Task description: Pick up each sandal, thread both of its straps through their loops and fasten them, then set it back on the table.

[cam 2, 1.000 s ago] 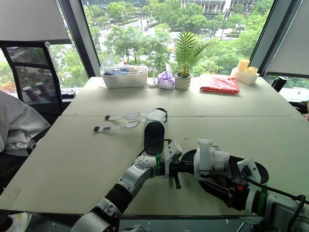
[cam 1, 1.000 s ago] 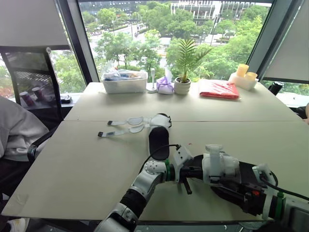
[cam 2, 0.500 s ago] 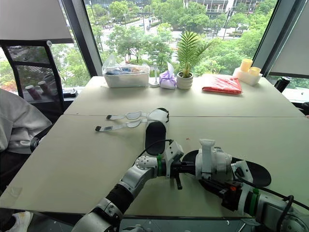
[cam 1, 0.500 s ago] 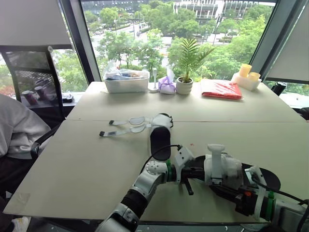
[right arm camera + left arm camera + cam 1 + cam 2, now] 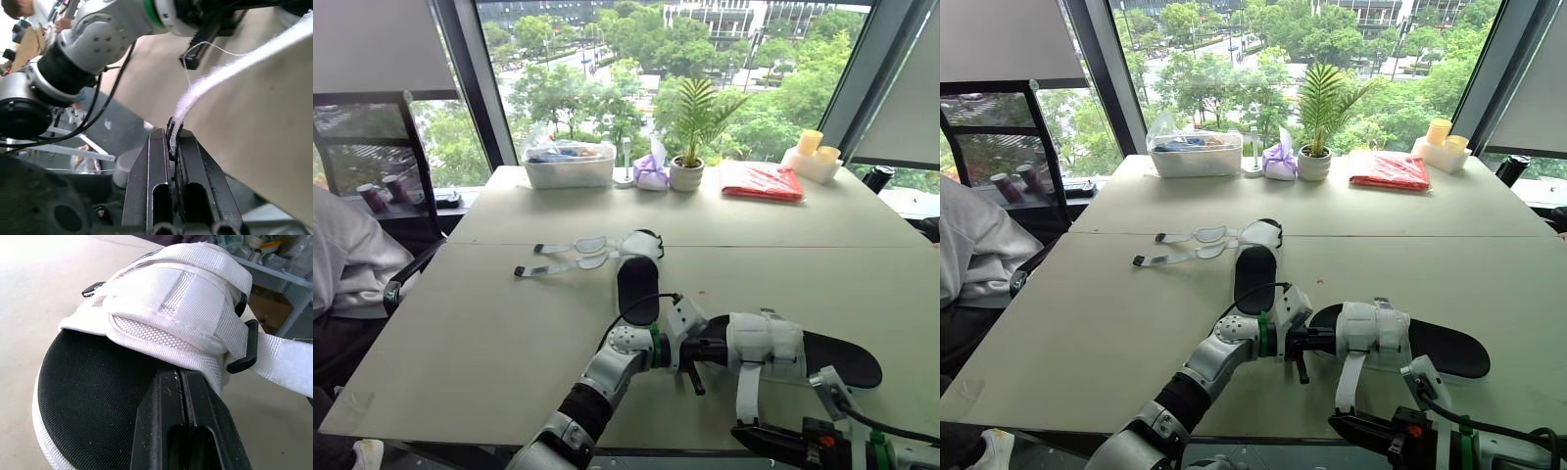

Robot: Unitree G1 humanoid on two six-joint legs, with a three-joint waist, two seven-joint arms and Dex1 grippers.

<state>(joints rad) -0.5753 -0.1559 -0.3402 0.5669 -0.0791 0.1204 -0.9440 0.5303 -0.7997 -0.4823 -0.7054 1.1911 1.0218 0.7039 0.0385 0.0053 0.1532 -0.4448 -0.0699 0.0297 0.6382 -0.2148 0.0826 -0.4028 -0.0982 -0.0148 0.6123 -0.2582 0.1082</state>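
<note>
Right gripper (image 5: 172, 139) clenches the white strap (image 5: 230, 68) just below the near sandal (image 5: 832, 357), which lies flat on the table (image 5: 489, 333); left gripper (image 5: 180, 377), fingers pressed together, touches that sandal's black footbed.

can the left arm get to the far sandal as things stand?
Probably: the far sandal lies just beyond the left gripper, bare table between. But that gripper sits shut against the near sandal and would have to leave it first.

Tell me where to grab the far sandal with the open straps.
Probably take the far sandal by its bare black sole, at the near end, from above with jaws across its width. The straps sprawl leftward and the white upper bulks at the far end.
</note>
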